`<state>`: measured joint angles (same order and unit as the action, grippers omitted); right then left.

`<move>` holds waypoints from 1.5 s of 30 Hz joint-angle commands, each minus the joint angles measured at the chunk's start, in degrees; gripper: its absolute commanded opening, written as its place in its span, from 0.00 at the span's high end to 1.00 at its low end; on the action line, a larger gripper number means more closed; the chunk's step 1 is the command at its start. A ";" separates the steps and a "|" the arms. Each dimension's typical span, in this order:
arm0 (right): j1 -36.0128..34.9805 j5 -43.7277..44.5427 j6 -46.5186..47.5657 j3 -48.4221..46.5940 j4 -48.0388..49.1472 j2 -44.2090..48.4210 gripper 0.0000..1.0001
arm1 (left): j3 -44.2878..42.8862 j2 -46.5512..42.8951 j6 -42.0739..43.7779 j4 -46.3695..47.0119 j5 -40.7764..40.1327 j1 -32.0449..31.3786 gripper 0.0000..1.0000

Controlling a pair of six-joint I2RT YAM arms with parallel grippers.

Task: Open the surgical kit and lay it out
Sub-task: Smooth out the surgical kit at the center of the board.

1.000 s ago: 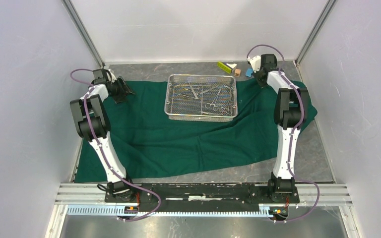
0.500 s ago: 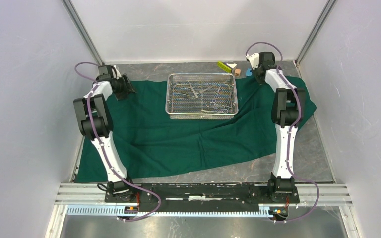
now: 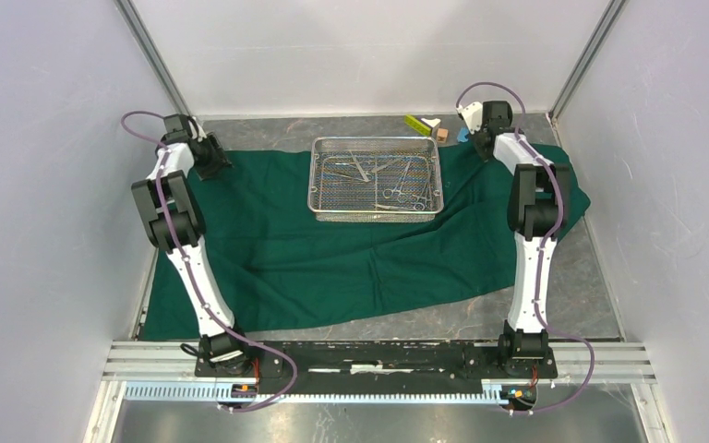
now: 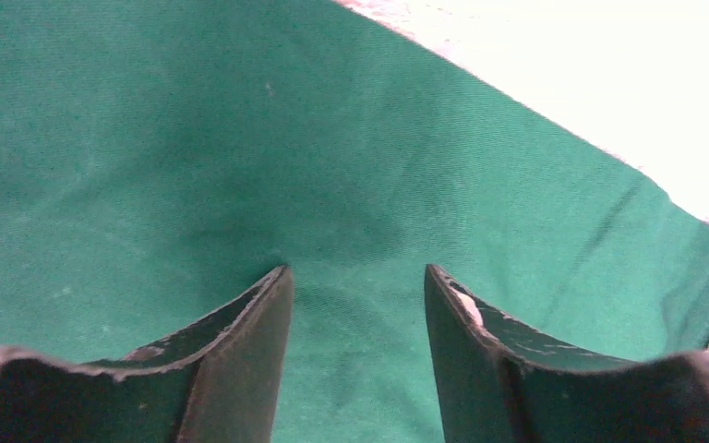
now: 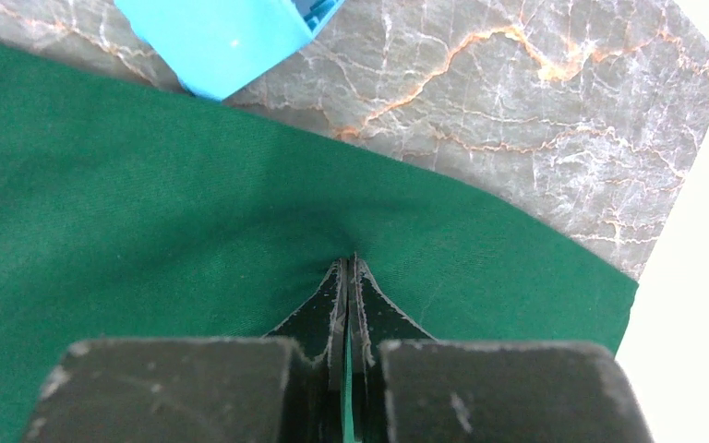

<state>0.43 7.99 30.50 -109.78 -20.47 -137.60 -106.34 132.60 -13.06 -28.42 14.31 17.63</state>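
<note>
The right gripper [image 5: 348,263] pinches shut on a fold of the green cloth [image 5: 102,212], the left gripper [image 4: 355,272] stands half open over cloth, gripping nothing; a one-sided pull may drag the tray [image 3: 376,140] or nudge the blue block [image 5: 222,37] just beyond the right jaws.

Cloth [image 3: 332,249]: dark green, plain, no print. Tray [image 3: 376,175]: silver wire mesh in a fine grid. Tabletop [image 5: 517,111]: grey marble pattern with white and orange-brown veins. Yellow-green block [image 3: 415,124] with dark markings, brown block [image 3: 441,135] and bright blue block [image 5: 222,32]. Left arm [image 3: 194,277] and right arm [image 3: 531,268]: white shells, black joints. Cable [image 3: 489,84]: purple. Left gripper [image 4: 355,269] and right gripper [image 5: 348,263]: black, edges scuffed pale grey.
</note>
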 commanded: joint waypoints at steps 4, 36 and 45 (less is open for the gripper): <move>0.37 -1.91 -0.62 3.59 -5.89 1.28 0.97 | 1.20 -4.44 6.49 -3.15 5.38 -1.70 0.21; 0.39 -3.59 1.61 9.14 -5.92 5.67 0.99 | -6.62 4.57 20.15 -13.77 -10.22 -15.30 0.57; 0.41 -3.55 1.98 8.83 -6.30 5.51 1.00 | -9.68 6.42 19.42 -15.73 -9.99 -14.76 0.98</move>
<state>0.56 6.20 32.88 -102.28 -21.69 -132.35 -113.99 135.74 5.72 -40.51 3.22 2.57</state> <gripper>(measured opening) 0.011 0.061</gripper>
